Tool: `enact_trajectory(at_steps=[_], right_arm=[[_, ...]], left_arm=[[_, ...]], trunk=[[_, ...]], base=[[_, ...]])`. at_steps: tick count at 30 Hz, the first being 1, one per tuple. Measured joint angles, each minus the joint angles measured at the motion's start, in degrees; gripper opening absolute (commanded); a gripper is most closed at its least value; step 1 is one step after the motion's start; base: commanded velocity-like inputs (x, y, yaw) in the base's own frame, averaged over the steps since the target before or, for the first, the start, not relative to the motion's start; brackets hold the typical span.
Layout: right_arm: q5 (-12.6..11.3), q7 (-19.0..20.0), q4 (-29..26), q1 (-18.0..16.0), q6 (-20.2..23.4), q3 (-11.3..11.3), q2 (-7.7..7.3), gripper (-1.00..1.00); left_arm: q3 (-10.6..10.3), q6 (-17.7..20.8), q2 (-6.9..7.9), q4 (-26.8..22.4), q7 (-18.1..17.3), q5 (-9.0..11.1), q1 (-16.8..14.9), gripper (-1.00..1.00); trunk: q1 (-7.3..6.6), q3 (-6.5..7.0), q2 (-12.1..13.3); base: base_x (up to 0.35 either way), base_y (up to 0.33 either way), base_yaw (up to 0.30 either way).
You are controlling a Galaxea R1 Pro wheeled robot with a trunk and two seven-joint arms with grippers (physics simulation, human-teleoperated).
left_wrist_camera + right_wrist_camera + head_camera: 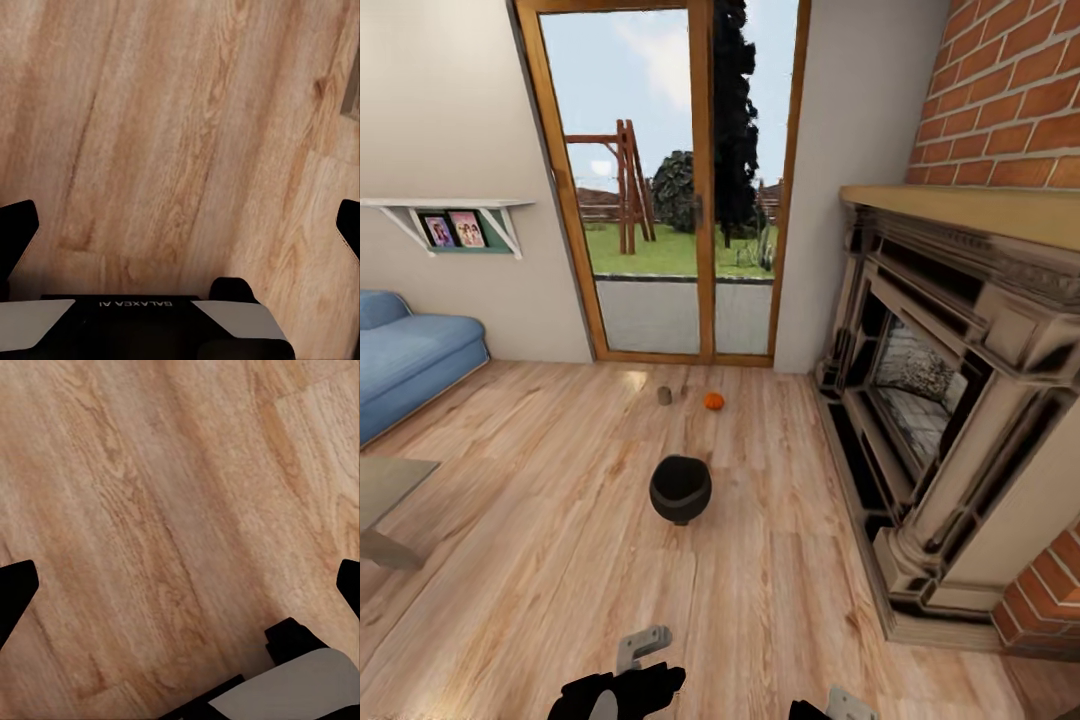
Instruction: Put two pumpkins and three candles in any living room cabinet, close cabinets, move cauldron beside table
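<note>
The black cauldron stands upright on the wood floor in the middle of the head view, a good way ahead of both arms. Beyond it, near the glass door, lie one orange pumpkin and a grey-beige candle. A corner of the table shows at the left edge. The cabinet is out of view. My left gripper and my right gripper both hang open over bare floorboards, holding nothing.
A large ornate fireplace on a brick wall runs along the right side. A blue sofa sits at the far left under a wall shelf. The wood-framed glass door closes the far end.
</note>
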Motion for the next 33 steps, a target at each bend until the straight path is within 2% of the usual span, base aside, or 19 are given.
enact_trajectory(at_steps=[17, 24, 26, 30, 33], right_arm=[[0.00, 0.07, -0.18, 0.01, 0.27, -0.06, -0.01, 1.00], [0.00, 0.10, -0.18, 0.01, 0.23, 0.02, 0.19, 1.00], [0.01, 0.06, -0.21, 0.02, 0.14, 0.95, 0.29, 1.00], [-0.05, -0.24, -0.27, 0.02, 0.09, 5.01, 0.33, 1.00], [-0.10, -0.34, -0.29, 0.02, 0.11, 6.62, 0.26, 1.00]], left_arm=[[-0.03, -0.02, 0.00, 0.03, -0.08, -0.02, -0.01, 1.00], [-0.01, 0.01, -0.01, 0.01, -0.07, 0.04, -0.01, 1.00], [0.00, 0.01, -0.01, 0.01, -0.07, 0.06, -0.01, 1.00], [-0.01, 0.01, -0.01, 0.01, -0.07, 0.06, -0.01, 1.00], [-0.01, 0.00, 0.00, 0.02, -0.08, 0.06, -0.01, 1.00]], trunk=[[0.00, 0.00, 0.00], [0.00, 0.00, 0.00], [0.00, 0.00, 0.00], [0.01, 0.00, 0.00], [0.01, 0.00, 0.00]], base=[[0.321, -0.159, 0.035], [0.292, 0.026, 0.000], [0.274, 0.182, 0.000], [0.253, 0.152, 0.000], [0.178, 0.038, 0.000]])
